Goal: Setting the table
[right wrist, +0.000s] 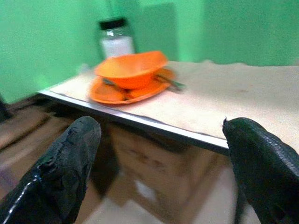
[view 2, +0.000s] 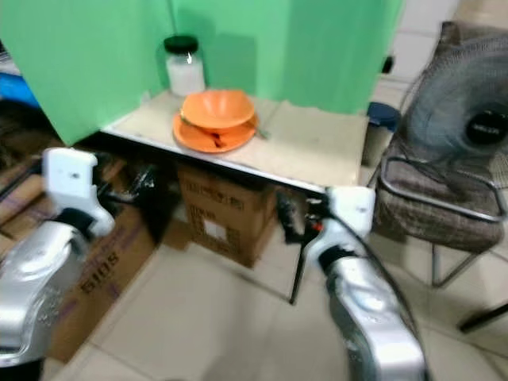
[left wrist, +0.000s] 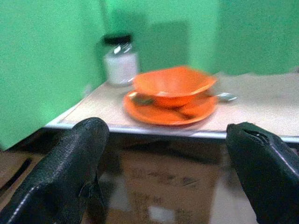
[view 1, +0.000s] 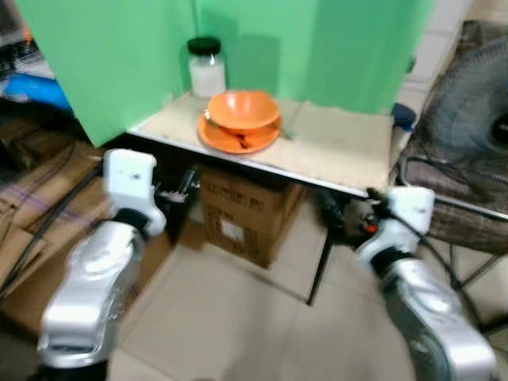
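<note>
An orange bowl (view 1: pixel 243 107) sits on an orange plate (view 1: pixel 238 136) near the left end of a beige-topped table (view 1: pixel 341 147). A metal utensil (view 1: pixel 284 131) pokes out from under the bowl. Behind them stands a jar (view 1: pixel 206 67) with a black lid and white contents. My left gripper (view 1: pixel 181 189) hovers in front of the table's front edge, left of the plate. In the left wrist view it (left wrist: pixel 168 135) is open and empty. My right gripper (view 1: pixel 333 210) is in front of the table, near its right front corner. The right wrist view shows it (right wrist: pixel 161 128) open and empty too. All views are slightly blurred.
A green backdrop (view 1: pixel 119 55) wraps the table's back and left side. A cardboard box (view 1: pixel 242 210) stands under the table, with more boxes (view 1: pixel 32 238) on the left. A fan (view 1: pixel 468 103) and a metal-framed chair (view 2: pixel 444 198) are at the right. Tiled floor (view 1: pixel 238 317) lies in front.
</note>
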Controlling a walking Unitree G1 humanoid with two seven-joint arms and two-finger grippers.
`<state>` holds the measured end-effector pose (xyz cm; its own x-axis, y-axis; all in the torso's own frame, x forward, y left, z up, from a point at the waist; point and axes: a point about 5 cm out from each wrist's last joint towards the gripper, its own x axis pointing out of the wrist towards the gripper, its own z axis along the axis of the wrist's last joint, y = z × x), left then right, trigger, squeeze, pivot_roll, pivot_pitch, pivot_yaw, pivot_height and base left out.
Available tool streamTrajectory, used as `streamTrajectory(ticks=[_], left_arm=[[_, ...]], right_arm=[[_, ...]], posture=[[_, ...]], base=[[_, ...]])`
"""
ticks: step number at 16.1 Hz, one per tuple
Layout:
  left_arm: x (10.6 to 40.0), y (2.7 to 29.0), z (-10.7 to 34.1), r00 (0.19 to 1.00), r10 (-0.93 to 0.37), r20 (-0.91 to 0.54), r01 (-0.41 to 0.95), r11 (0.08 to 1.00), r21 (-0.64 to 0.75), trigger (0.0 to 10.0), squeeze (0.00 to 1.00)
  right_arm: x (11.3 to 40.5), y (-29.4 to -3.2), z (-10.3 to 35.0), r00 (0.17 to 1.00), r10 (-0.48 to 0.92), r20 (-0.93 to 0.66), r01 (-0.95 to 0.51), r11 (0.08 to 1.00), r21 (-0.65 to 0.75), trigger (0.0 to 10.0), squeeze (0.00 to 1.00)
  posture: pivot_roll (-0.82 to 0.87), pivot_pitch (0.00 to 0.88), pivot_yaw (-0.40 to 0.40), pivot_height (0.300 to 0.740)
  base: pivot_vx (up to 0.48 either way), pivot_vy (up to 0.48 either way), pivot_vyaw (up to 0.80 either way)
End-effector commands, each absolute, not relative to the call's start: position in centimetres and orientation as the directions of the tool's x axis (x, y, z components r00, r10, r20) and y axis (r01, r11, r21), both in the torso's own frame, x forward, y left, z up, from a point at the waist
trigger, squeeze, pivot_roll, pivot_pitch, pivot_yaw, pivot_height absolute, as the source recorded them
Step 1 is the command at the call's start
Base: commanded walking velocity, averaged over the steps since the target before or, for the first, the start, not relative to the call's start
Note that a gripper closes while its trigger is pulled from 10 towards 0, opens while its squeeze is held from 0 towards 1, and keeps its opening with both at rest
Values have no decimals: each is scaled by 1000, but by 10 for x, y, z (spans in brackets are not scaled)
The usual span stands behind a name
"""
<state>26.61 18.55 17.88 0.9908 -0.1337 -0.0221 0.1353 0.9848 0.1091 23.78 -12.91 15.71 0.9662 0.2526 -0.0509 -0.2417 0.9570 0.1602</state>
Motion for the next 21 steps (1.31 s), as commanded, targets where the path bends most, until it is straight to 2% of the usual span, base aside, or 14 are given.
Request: streamTrajectory(ticks=[1,7,11,21], left_arm=[[266,178,182,987,-162,-11,162,981,105,10000,0],[264,179,182,987,-163,-11,164,981,106,10000,0],[263,179,182,984,-178,-18,179,977,114,10000,0],[262,174,179,969,-241,-45,245,961,127,10000,0]], right_arm=[[238,-137,156,973,225,-61,-214,966,142,10000,1000],[237,-132,156,962,265,-58,-255,957,138,10000,1000],[236,-129,157,959,277,-57,-269,956,119,10000,1000],[238,-129,155,966,252,-55,-243,961,134,10000,1000]], posture=[[47,0,-17,740],[56,0,-26,740],[57,0,-6,740],[63,0,-4,740]], base=[[307,0,0],[311,0,0],[310,0,777],[310,0,0]])
